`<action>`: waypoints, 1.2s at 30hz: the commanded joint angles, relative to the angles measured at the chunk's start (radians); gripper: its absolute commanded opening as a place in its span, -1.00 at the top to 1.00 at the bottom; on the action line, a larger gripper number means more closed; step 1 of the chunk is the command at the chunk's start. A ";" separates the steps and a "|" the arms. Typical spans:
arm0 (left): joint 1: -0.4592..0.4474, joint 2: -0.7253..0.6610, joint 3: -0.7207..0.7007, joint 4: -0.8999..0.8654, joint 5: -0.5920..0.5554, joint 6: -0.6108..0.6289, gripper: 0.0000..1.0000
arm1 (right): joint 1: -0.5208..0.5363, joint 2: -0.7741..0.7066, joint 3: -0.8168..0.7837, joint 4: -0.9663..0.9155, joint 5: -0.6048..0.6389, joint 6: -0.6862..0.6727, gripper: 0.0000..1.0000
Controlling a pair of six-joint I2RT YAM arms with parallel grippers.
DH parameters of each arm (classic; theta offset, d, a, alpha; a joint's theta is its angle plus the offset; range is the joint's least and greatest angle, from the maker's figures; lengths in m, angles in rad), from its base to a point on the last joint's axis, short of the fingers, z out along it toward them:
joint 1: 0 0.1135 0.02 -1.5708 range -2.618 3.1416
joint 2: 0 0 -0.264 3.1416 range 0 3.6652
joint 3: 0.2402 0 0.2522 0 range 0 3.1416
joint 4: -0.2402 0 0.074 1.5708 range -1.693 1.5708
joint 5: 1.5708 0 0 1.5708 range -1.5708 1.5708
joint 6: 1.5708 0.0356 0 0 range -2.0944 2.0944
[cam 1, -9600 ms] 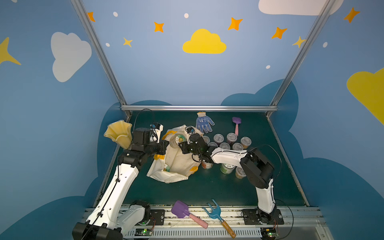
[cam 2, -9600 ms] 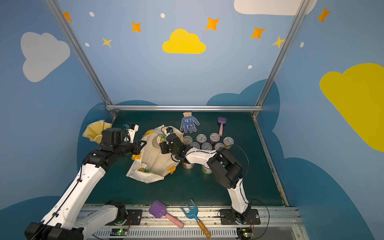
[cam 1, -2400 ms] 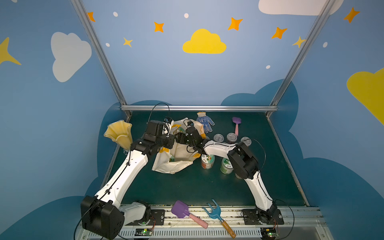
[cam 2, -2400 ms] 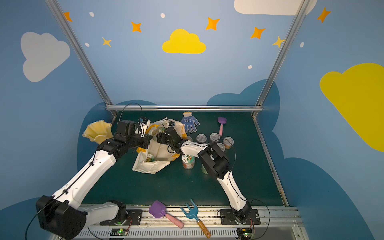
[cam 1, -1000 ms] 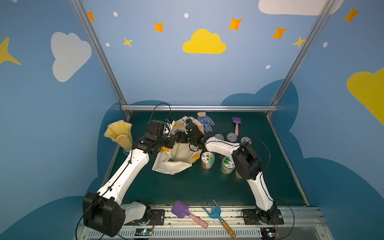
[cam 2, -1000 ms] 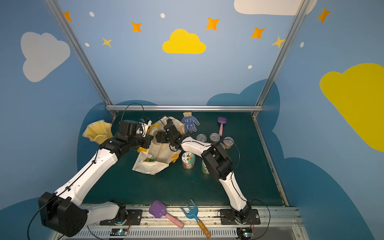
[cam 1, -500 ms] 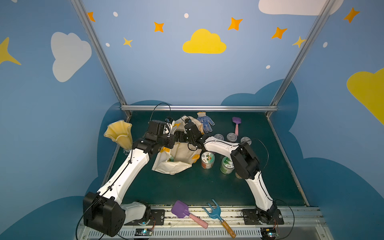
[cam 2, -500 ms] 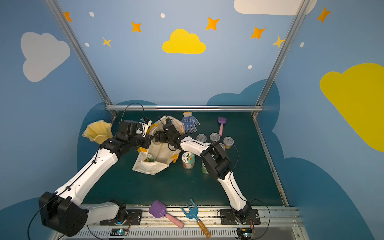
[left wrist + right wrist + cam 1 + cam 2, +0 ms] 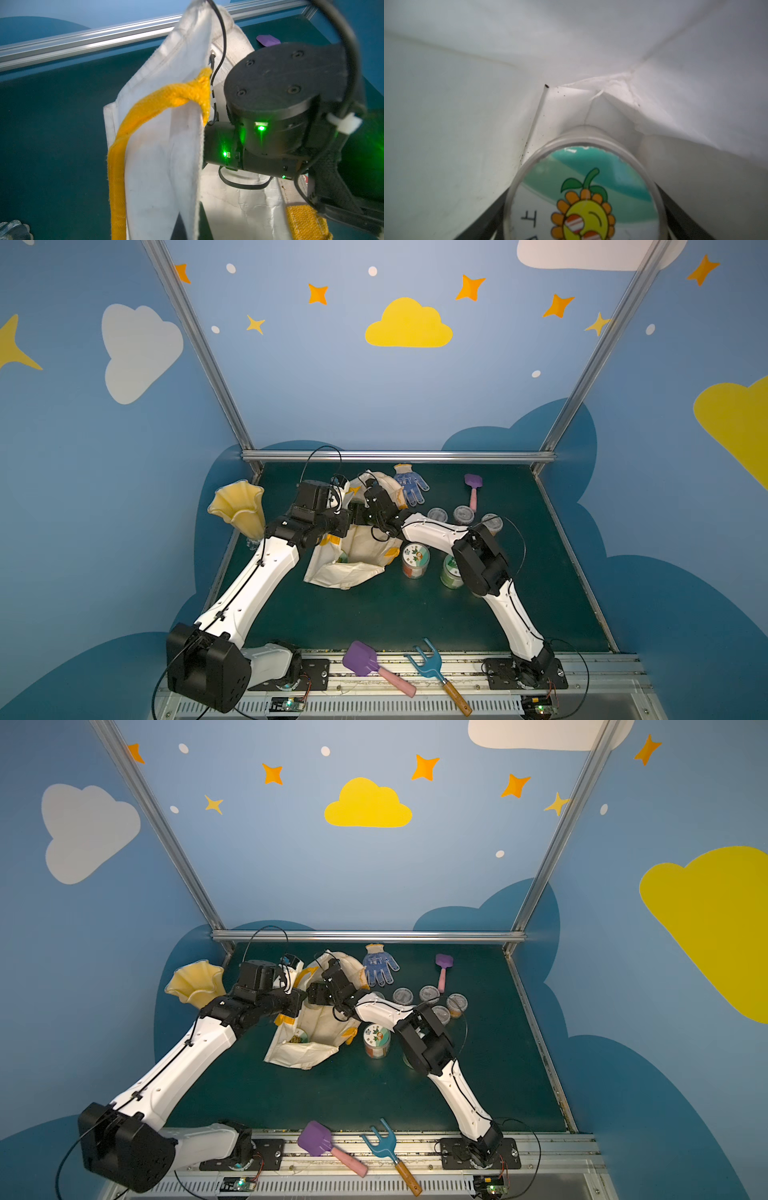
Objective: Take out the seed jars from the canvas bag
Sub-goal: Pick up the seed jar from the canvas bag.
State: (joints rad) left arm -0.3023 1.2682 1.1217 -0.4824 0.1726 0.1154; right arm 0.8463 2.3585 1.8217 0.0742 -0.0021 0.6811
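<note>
Fishing inside cream-white canvas bag (image 9: 353, 568), rim clenched in left hand (image 9: 347, 519); right hand (image 9: 581, 220) straddling clear sunflower-lidded jar (image 9: 583, 182), lower centre, grip unclear. Next: squeeze, lift out.

Blue walls (image 9: 332, 406) painted with yellow and white clouds (image 9: 408, 325) and orange stars (image 9: 470, 286) enclose a dark green worktop (image 9: 374, 614) framed by aluminium rails (image 9: 395, 456).

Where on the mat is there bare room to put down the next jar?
Bare mat between the canvas bag and the purple shovel; also a strip between the big jars and the side rail. Crowded around the small cups behind them.
</note>
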 commanded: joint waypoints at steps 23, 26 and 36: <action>-0.001 0.028 0.035 -0.041 -0.060 -0.021 0.89 | -0.028 -0.369 -0.307 0.066 -0.091 -0.051 -0.30; -0.001 0.028 0.035 -0.043 -0.072 -0.023 0.89 | -0.031 -0.411 -0.332 0.057 -0.105 -0.053 -0.30; 0.008 0.049 0.047 -0.063 -0.094 -0.031 0.90 | -0.053 -0.617 -0.424 -0.051 -0.153 -0.112 -0.30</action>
State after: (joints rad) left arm -0.3019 1.3029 1.1484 -0.5072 0.0963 0.0925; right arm 0.8070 1.8297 1.4029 0.0525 -0.1234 0.6052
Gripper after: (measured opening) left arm 0.054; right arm 0.809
